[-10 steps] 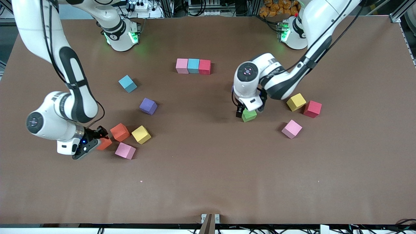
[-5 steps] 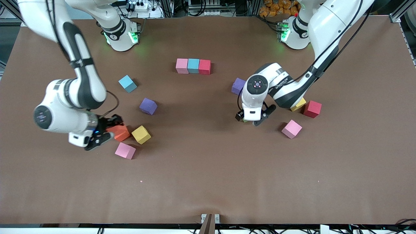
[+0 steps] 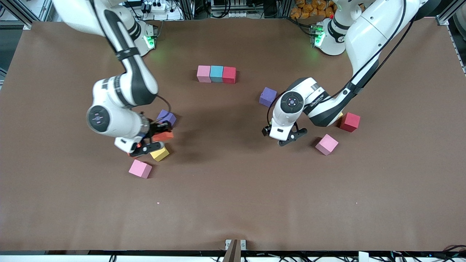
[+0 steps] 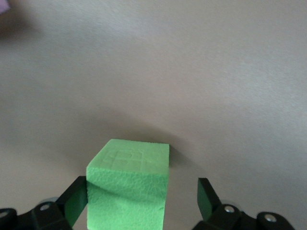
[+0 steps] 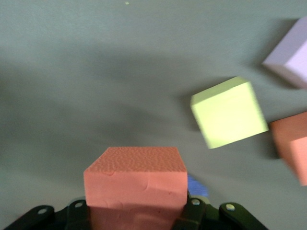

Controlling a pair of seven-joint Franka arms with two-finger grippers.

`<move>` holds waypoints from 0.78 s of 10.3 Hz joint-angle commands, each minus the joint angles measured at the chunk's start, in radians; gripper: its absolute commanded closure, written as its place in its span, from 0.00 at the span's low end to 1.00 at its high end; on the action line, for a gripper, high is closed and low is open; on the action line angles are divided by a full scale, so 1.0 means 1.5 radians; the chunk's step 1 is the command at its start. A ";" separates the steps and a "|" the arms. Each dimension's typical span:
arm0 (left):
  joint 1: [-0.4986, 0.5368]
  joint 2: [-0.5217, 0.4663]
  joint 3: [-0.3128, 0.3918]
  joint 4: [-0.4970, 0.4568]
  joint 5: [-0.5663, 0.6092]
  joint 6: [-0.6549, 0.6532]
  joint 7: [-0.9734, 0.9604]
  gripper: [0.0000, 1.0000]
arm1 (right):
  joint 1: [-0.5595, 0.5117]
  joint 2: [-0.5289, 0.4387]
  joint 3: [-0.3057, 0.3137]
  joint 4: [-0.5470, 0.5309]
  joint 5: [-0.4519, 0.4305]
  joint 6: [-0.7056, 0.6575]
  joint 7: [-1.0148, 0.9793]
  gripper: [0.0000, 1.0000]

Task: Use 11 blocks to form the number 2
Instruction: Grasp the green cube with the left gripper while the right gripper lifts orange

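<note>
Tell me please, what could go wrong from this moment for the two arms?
1. The green block sits off-centre between the open left gripper's fingers, close to one of them; closing may push or twist it.
2. The right gripper, shut on an orange block, is well clear of the yellow block; the carried block is unlikely to knock it.

Brown table (image 3: 233, 203), cable clutter (image 3: 225, 9) along edge

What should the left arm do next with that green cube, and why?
Probably close the left pincer on the green block: its open fingers straddle the block, which sits on the table. The right pincer holds an orange block up beside the yellow block.
</note>
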 commanded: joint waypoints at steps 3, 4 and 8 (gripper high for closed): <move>0.010 0.019 -0.001 -0.029 0.084 0.050 0.019 0.00 | 0.142 0.015 -0.005 -0.076 0.070 0.172 0.150 0.62; 0.012 0.019 -0.001 -0.036 0.087 0.054 0.019 0.00 | 0.167 0.014 -0.005 -0.078 0.074 0.174 0.197 0.65; 0.017 0.013 -0.002 -0.054 0.089 0.055 0.028 0.00 | 0.276 0.029 -0.005 -0.141 0.074 0.308 0.373 0.65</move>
